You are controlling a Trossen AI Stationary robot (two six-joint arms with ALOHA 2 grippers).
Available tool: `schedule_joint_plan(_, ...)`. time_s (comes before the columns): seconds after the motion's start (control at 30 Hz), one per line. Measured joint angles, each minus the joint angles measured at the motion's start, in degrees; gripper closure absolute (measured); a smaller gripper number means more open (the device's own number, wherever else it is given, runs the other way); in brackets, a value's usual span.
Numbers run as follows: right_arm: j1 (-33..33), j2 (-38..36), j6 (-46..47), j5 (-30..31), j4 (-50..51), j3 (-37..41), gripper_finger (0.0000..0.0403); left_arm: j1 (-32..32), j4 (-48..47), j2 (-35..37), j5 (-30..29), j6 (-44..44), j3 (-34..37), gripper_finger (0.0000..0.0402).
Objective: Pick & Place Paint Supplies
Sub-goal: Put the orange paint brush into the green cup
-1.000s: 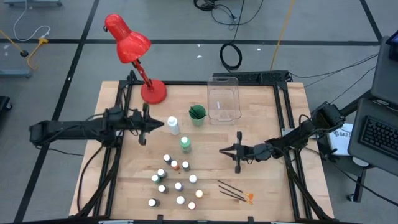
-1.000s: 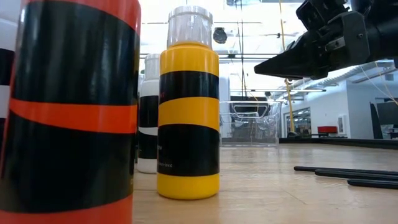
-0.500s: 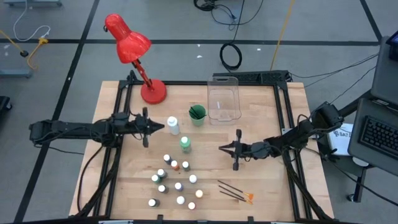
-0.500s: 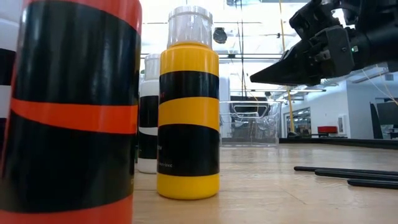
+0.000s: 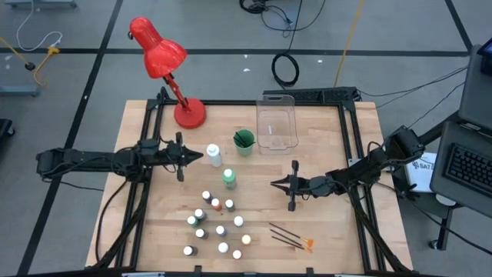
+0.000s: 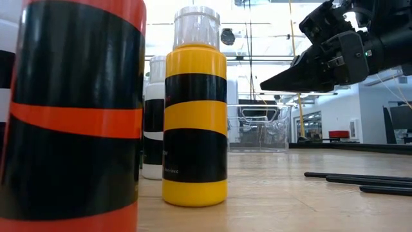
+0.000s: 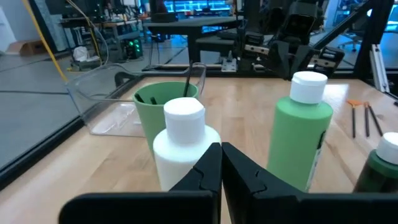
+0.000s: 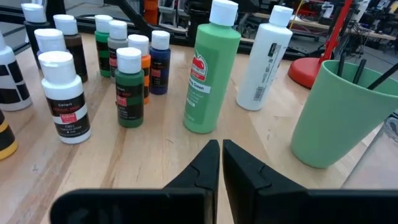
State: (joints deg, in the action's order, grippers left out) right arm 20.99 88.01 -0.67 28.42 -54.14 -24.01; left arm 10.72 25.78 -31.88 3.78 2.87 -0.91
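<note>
Hovering clenched and empty, the left gripper (image 5: 198,157) points straight at the upright white bottle (image 5: 213,155), which stands just beside its fingertips, with the green bottle (image 5: 229,178) just beyond that bottle and toward the small paint bottles (image 5: 217,228). The right gripper (image 5: 274,185), likewise clenched and empty, hangs well apart from the white bottle, nearer the green one, so the left arm is judged better placed. Hidden: brushes (image 5: 290,236) beyond the cluster; green cup (image 7: 160,109) partly behind the white bottle.

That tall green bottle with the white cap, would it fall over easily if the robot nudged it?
Probably, if pushed up high: the green bottle is tall and narrow on a small base, standing upright. A low push might just slide it on the smooth wooden table. Its rounded plastic sides look slick, so a grip could slip.
</note>
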Motion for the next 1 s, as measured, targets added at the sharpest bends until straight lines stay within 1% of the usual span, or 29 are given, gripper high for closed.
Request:
schedule_joint_plan(0.13, 0.0, 0.0, -0.1, 0.0, 0.1, 0.0, 0.0390, 0.0, 0.6, 0.0, -0.4, 0.0, 0.0, 0.0384)
schedule_joint_plan(0.3, 0.0, 0.0, -1.0, 0.0, 1.5, 0.0, 0.0390, 0.0, 2.1, 0.0, -0.4, 0.9, 0.0, 0.0398)
schedule_joint_plan(0.43, 0.5, 0.0, 0.9, 0.0, 3.6, 0.0, 0.0390, 0.0, 2.1, 0.0, -0.8, 0.7, 0.0, 0.0396)
schedule_joint_plan(0.47, 1.4, -0.2, 1.7, 0.8, 3.7, -0.3, 0.0390, 0.0, 2.1, 0.0, -0.8, 0.4, 0.0, 0.0392)
schedule_joint_plan(0.53, 5.4, -1.2, 0.9, 5.4, 6.9, -2.9, 0.0391, 0.0, 2.1, 0.0, -0.8, 0.0, 0.0, 0.0385)
schedule_joint_plan(0.57, 8.1, -1.8, -0.2, 8.6, 10.3, -5.5, 0.0393, 0.0, 2.1, 0.0, -0.8, 0.0, 0.0, 0.0382)
schedule_joint_plan(0.6, 10.9, -2.5, -0.7, 12.0, 15.8, -8.5, 0.0396, 0.0, 2.1, 0.0, -0.8, 0.0, 0.0, 0.0380)
schedule_joint_plan(0.67, 16.3, -3.3, 1.3, 18.9, 31.9, -16.4, 0.0401, 0.0, 2.1, 0.0, -0.8, 0.1, 0.0, 0.0379)
schedule_joint_plan(0.7, 18.6, -3.3, 4.4, 21.5, 40.9, -20.9, 0.0401, 0.0, 2.1, 0.0, -0.8, 0.6, 0.0, 0.0379)
schedule_joint_plan(0.77, 22.5, -2.9, 13.6, 23.6, 58.8, -30.2, 0.0401, 0.0, 2.1, 0.0, -0.8, 1.1, 0.0, 0.0382)
schedule_joint_plan(0.8, 23.9, -2.3, 19.4, 23.1, 66.8, -34.7, 0.0402, 0.0, 1.9, 0.0, -0.8, 1.1, 0.0, 0.0385)
schedule_joint_plan(0.83, 24.9, -1.5, 24.9, 21.2, 74.0, -38.6, 0.0402, 0.0, 1.7, 0.0, -0.8, 1.2, 0.0, 0.0388)
schedule_joint_plan(0.9, 26.7, 0.2, 35.3, 14.9, 86.2, -44.3, 0.0402, 0.0, 1.7, 0.0, -0.8, 1.2, 0.0, 0.0394)
schedule_joint_plan(0.97, 28.1, 1.4, 43.8, 7.2, 93.1, -46.7, 0.0402, 0.0, 1.6, 0.0, -0.8, 1.1, 0.0, 0.0399)
schedule_joint_plan(1.0, 28.5, 1.6, 47.5, 3.1, 94.7, -46.8, 0.0402, 0.0, 1.6, 0.0, -0.8, 0.9, 0.0, 0.0400)
